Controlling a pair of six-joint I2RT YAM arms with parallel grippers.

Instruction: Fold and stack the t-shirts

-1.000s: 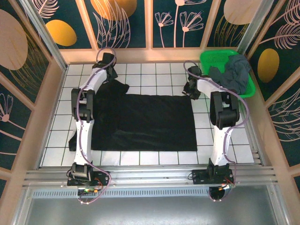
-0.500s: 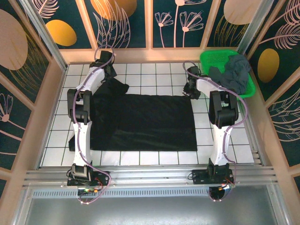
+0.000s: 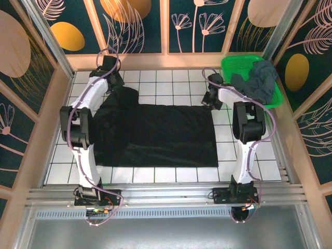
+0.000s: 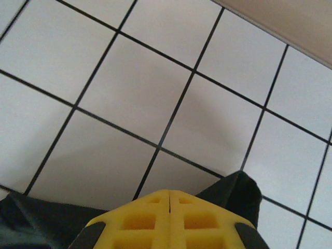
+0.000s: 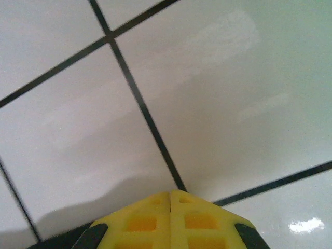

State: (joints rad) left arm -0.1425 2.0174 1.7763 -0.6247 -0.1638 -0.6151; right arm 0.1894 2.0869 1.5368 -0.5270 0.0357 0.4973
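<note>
Barely started: plain black cloth t-shirt (image 3: 161, 135) is lying spread across the white tiled worktop (image 3: 171, 83), left gripper (image 4: 170, 194) is pinching its far-left part in fully closed jaws, right gripper (image 5: 171, 194) is sitting with jaws pressed together at its far-right corner, catch unclear, and dark slate grey cloth t-shirt (image 3: 257, 83) is lying crumpled in green plastic mesh basket (image 3: 236, 62) at the far-right corner.

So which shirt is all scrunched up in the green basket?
The grey shirt. It sits crumpled in the basket at the far right, while the black shirt lies spread flat on the table.

One black t-shirt (image 3: 155, 136), seemingly one grey t-shirt (image 3: 259, 83), one basket (image 3: 236, 64).
</note>
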